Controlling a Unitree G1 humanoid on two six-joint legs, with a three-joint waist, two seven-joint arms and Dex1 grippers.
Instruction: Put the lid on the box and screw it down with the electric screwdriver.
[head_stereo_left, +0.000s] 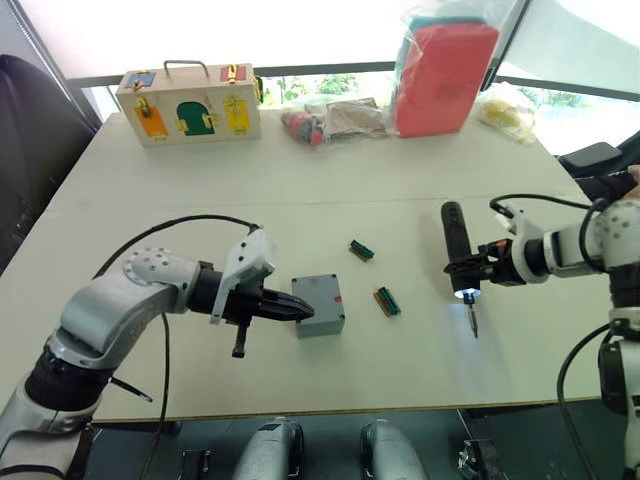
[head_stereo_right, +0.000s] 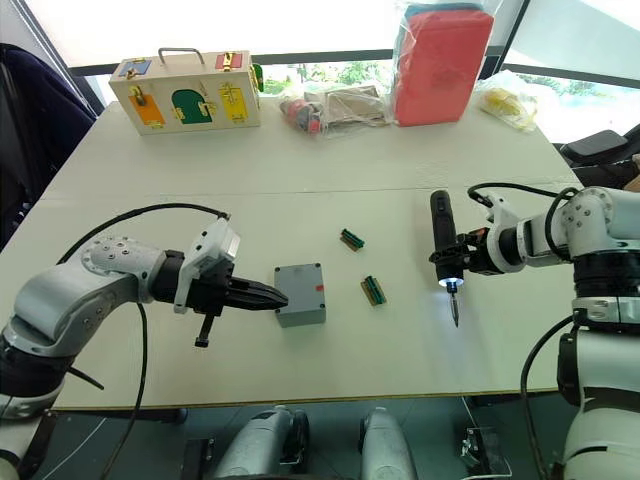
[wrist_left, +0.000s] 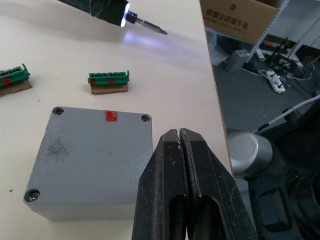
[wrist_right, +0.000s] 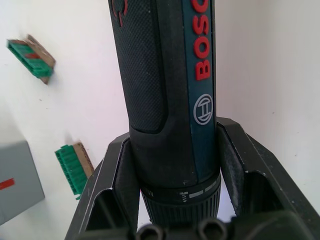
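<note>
Grey plastic box (head_stereo_left: 320, 304) mid-table, lid (wrist_left: 95, 155) seated on top: rigid, light, likely slides. Left gripper (head_stereo_left: 300, 308) pressed together beside it. Right gripper (head_stereo_left: 470, 268) clamped on electric screwdriver (head_stereo_left: 457, 250), right of box, lit; textured barrel suits grip.

Left arm (head_stereo_left: 110, 310): rounded silver-grey metallic shells, a disc-shaped joint cover dotted with small holes, a black collar at the wrist, a white angular camera housing mounted on top, and a thin black cable looping from the housing back along the arm; the left gripper (head_stereo_left: 303, 309) has two long, tapering, glossy black fingers (wrist_left: 165, 190) with recessed slots along their length. Right arm (head_stereo_right: 590, 235): white and silver-grey rounded segments with black joint rings, black cables arching over the wrist and hanging beside the forearm; the right gripper (head_stereo_right: 452, 262) is black, with thick angular moulded fingers (wrist_right: 120, 175) and small round sockets at the base.
</note>
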